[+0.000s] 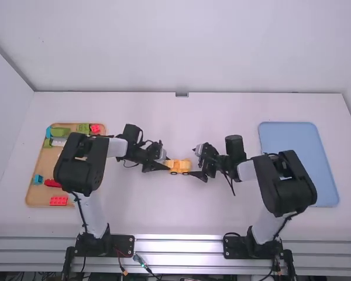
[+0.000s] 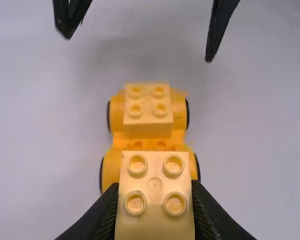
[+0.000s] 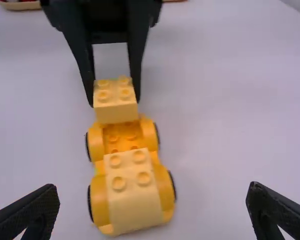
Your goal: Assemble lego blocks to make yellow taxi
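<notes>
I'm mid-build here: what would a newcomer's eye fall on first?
Probably the yellow wheeled base near the middle of the table, with a paler block on one end. Next, the left hand, gripping a second pale block at the other end, and the right hand, open by the first block.

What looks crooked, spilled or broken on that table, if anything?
Nothing stands out. The yellow brick in the left gripper is over one end of the wheeled base; whether it is pressed on, I can't tell. The other yellow brick sits straight on the base.
</notes>
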